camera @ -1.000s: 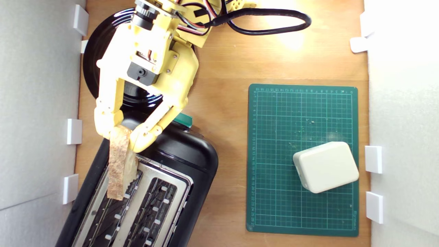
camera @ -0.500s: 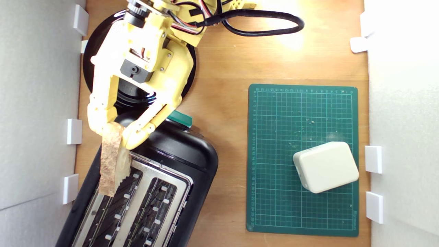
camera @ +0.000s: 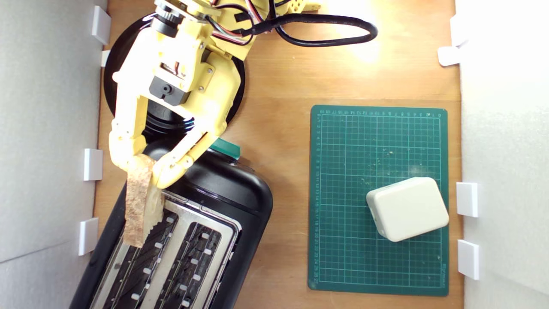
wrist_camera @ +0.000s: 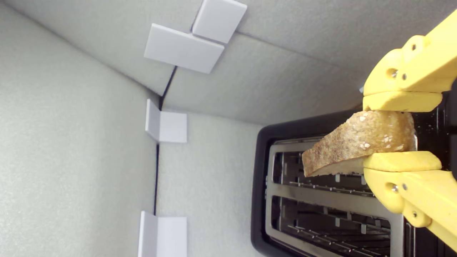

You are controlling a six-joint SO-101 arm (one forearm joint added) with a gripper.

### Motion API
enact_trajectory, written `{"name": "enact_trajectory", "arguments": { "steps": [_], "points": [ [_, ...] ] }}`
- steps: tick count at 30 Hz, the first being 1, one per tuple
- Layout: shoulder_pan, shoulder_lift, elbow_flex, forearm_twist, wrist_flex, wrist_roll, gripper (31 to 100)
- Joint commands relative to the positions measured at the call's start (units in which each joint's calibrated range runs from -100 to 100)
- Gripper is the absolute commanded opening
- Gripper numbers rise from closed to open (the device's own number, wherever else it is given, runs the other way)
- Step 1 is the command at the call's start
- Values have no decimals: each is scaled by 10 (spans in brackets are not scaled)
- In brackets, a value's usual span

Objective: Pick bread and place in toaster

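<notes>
1. The yellow gripper [camera: 141,166] was clamped on the bread [camera: 139,206], one finger on each side of the slice's end; the wrist view showed the same pinch [wrist_camera: 401,130] on the crust [wrist_camera: 357,146].
2. The bread hung edge-on, crust up, over the toaster [camera: 231,197]; it sat above the slot nearest the exterior view's left, its far end over the silver top plate, and I could not tell whether it touched the metal.
3. The toaster lay angled at the lower left of the exterior view; both slots gaped open, and the teal knob [camera: 226,148] poked out just beside the gripper.
4. A black plate [camera: 111,73] sat behind the toaster, mostly hidden under the arm.
5. Well apart, on the exterior view's right, a green mat [camera: 343,193] lay on the table [camera: 279,86]; a cream box [camera: 407,209] rested on the mat's right part.
6. White foam walls [wrist_camera: 71,142] closed in the sides.
</notes>
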Motion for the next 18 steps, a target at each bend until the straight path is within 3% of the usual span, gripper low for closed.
{"name": "enact_trajectory", "arguments": {
  "steps": [1,18],
  "points": [
    [10,31,-24,-1,0,3,547],
    [10,116,-28,2,-5,2,547]
  ]
}}
